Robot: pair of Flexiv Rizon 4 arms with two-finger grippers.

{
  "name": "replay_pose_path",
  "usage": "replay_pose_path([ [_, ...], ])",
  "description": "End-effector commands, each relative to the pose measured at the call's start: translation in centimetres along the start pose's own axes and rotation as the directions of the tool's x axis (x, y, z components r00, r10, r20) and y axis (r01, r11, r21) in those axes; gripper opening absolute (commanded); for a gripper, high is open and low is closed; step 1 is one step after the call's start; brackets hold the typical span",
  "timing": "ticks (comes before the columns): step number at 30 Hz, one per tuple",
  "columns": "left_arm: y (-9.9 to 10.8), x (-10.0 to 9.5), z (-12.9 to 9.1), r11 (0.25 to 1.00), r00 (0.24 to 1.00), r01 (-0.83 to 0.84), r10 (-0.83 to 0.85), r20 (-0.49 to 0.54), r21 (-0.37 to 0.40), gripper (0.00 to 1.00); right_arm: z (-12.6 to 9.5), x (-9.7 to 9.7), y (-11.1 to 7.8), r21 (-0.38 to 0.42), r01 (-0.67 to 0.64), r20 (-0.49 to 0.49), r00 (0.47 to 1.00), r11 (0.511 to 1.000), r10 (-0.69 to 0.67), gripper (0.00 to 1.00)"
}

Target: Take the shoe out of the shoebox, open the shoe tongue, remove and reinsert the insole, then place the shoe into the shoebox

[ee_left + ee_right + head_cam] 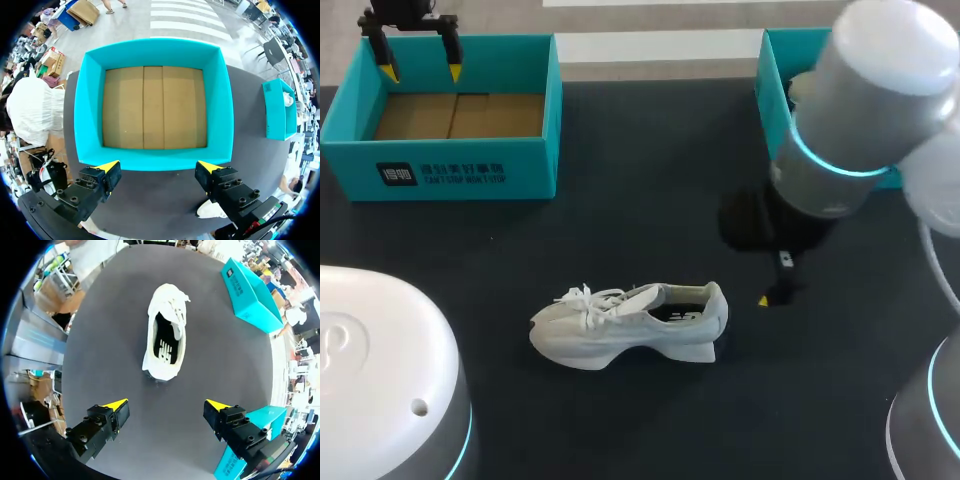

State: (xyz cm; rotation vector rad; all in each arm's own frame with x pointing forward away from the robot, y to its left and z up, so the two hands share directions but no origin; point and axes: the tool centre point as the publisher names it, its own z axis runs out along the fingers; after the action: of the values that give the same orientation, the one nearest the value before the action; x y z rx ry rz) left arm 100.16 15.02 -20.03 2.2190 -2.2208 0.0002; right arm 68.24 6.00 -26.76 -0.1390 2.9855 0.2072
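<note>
The white shoe (630,325) lies on its sole on the dark table, toe to the left, laces loose; a dark insole shows inside it (164,342). The teal shoebox (460,165) stands at the back left, with only its brown cardboard floor showing inside. My left gripper (157,170) hangs open above the box's near wall (150,160), holding nothing. My right gripper (167,405) is open behind the shoe's heel, apart from it. In the head view my right arm hides most of that gripper; only one yellow fingertip (764,299) shows.
A second teal box (775,100) stands at the back right, partly behind my right arm, and shows beside my right gripper (260,420). Bare table lies between the shoe and both boxes.
</note>
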Motion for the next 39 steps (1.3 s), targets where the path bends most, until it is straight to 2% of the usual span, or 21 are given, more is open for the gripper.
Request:
replay_pose_path([
  [1,0.1,0.0,0.0,1.000,1.000,0.000,0.000,0.001,0.000,1.00,0.8,0.4,-2.7,-0.314,-0.021,0.007,1.000,0.949,0.025,1.00],
  [5,0.1,0.0,0.0,1.000,1.000,0.000,0.000,0.001,0.000,1.00,1.7,0.4,-3.3,-0.389,-0.036,0.000,0.999,0.921,0.039,1.00],
  [10,0.1,0.0,0.0,1.000,1.000,0.000,0.000,0.001,0.000,1.00,3.6,0.7,-3.6,-0.466,-0.052,-0.077,0.997,0.883,0.018,1.00],
  [17,0.1,0.0,0.0,1.000,1.000,0.000,0.000,0.001,0.000,1.00,5.3,0.4,-2.8,-0.623,-0.069,-0.106,0.994,0.779,0.003,1.00],
  [23,0.1,0.0,0.0,1.000,1.000,0.000,0.000,0.001,0.000,1.00,6.5,0.1,-1.7,-0.691,-0.069,-0.122,0.992,0.719,-0.022,1.00],
  [28,0.1,0.0,0.0,1.000,1.000,0.000,0.000,0.001,0.000,1.00,7.7,0.1,-1.5,-0.744,-0.079,-0.108,0.994,0.663,-0.004,1.00],
  [32,0.1,0.0,0.0,1.000,1.000,0.000,0.000,0.001,0.000,1.00,8.4,0.3,-1.8,-0.728,-0.065,-0.093,0.996,0.683,-0.005,1.00],
  [39,0.1,0.0,0.0,1.000,1.000,0.000,0.000,0.001,0.000,1.00,8.4,0.3,-1.8,-0.728,-0.065,-0.093,0.996,0.683,-0.005,1.00],
])
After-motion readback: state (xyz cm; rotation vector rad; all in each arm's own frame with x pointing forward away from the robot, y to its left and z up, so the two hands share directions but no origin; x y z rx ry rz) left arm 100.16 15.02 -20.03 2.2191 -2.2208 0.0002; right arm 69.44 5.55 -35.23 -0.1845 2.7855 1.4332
